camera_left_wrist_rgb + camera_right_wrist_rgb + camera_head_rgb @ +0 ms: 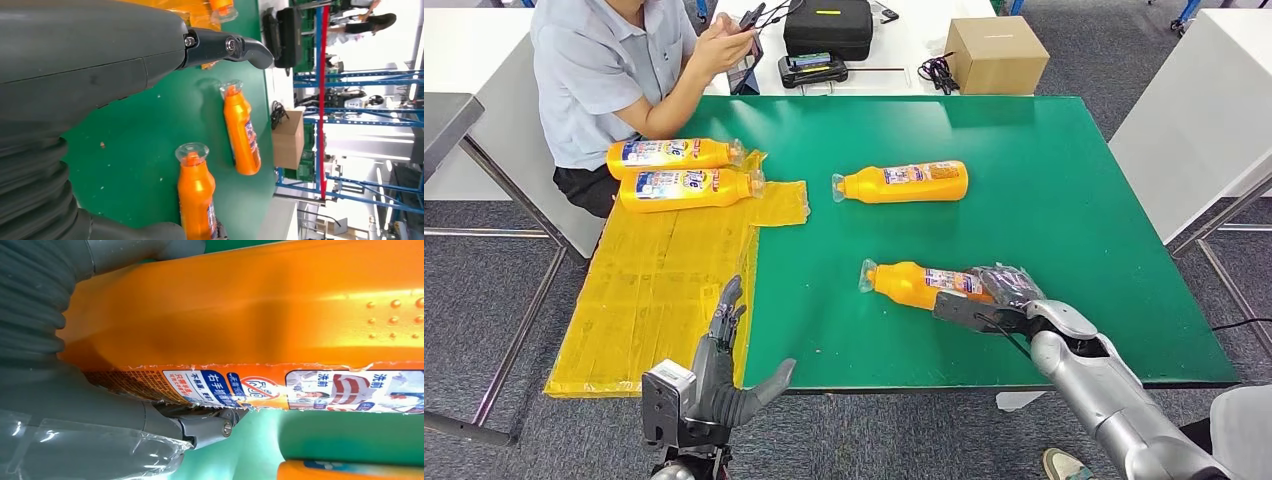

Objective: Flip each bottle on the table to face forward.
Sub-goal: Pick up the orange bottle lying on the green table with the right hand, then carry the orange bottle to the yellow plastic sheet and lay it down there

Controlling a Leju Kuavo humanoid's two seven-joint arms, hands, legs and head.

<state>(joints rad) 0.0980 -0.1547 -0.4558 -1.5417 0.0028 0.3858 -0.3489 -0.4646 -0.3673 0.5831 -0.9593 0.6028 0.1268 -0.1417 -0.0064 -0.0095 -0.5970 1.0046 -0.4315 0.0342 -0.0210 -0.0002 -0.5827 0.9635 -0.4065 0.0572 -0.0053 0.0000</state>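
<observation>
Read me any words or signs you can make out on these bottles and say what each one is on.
"右手" in white on a blue patch: label of the bottle held by the right hand.
"洗前": same label.
Red circle with a slash: same label.
Labels on the other three bottles: too blurred to read.

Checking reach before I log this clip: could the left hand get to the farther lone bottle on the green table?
Probably yes: the left hand is open at the near edge, and bare green table lies between it and the bottle.
</observation>
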